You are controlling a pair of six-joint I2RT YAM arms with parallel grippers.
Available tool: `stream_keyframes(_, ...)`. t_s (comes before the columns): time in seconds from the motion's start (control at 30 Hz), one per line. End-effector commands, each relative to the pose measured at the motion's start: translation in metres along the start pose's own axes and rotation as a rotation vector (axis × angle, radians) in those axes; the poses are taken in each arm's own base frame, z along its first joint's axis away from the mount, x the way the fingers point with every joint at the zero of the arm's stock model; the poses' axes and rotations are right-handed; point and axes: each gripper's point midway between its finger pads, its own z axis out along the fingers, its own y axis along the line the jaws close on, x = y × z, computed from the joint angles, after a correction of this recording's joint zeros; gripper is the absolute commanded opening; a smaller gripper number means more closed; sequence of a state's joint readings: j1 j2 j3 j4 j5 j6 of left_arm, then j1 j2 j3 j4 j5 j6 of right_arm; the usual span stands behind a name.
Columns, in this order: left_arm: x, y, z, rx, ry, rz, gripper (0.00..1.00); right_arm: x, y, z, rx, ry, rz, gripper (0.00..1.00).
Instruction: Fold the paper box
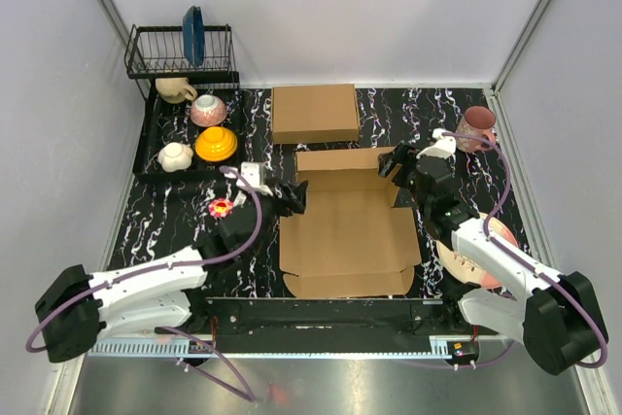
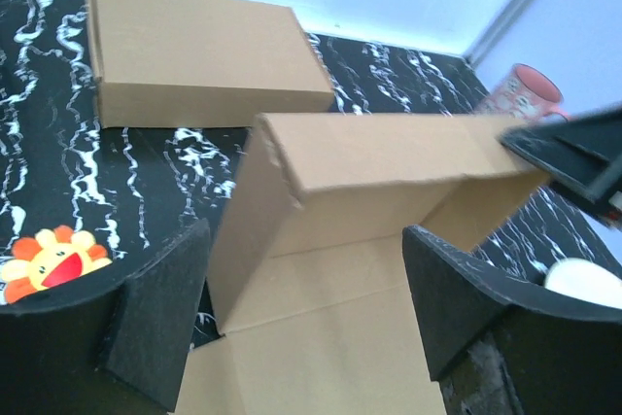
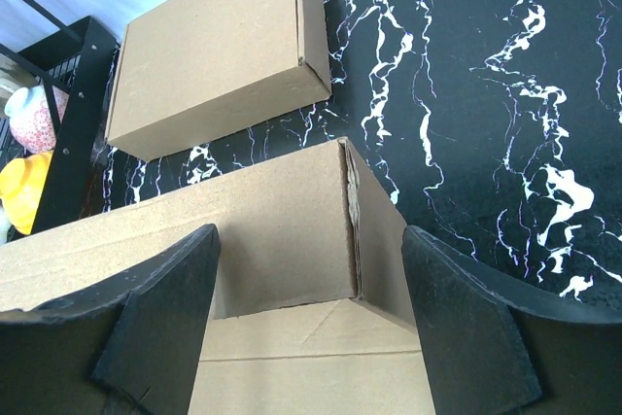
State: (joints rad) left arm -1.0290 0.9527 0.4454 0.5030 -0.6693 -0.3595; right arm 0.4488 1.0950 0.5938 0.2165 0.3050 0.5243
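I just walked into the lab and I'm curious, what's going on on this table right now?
Two robot arms are folding the paper box in the middle of the table. Its far wall and corner flaps stand up; the rest looks flat. The left gripper is open at the far left corner and the right gripper open at the far right corner, neither holding the cardboard. A finished box sits just behind.

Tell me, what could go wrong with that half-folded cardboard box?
On the paper box, the raised back wall may flop flat: both the left end effector and right end effector stand open at its corners, gripping nothing. A push could also shove it into the finished box just behind.
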Motion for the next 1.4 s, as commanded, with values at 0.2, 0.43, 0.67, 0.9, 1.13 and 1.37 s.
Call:
stream_keyframes(0.2, -0.030, 0.015, 0.048, 0.104, -0.053, -0.387, 0.82, 0.034, -0.037, -0.006, 0.105, 0.095, -0.072, 0.77)
stream_keyframes(0.43, -0.037, -0.011, 0.067, 0.242, -0.014, -0.419, 0.79, 0.040, -0.037, -0.006, 0.097, 0.108, -0.067, 0.75)
stream_keyframes(0.67, 0.001, -0.011, 0.076, 0.264, 0.081, -0.455, 0.70, 0.043, -0.038, -0.006, 0.096, 0.117, -0.072, 0.73)
stream_keyframes(0.9, 0.025, 0.003, 0.080, 0.239, 0.121, -0.479, 0.56, 0.046, -0.039, -0.006, 0.098, 0.123, -0.073, 0.71)
stream_keyframes(1.13, 0.047, 0.006, 0.082, 0.249, 0.158, -0.465, 0.37, 0.053, -0.047, -0.009, 0.116, 0.137, -0.081, 0.70)
stream_keyframes(1.37, 0.067, 0.019, 0.082, 0.202, 0.187, -0.439, 0.18, 0.041, -0.045, -0.014, 0.126, 0.115, -0.071, 0.79)
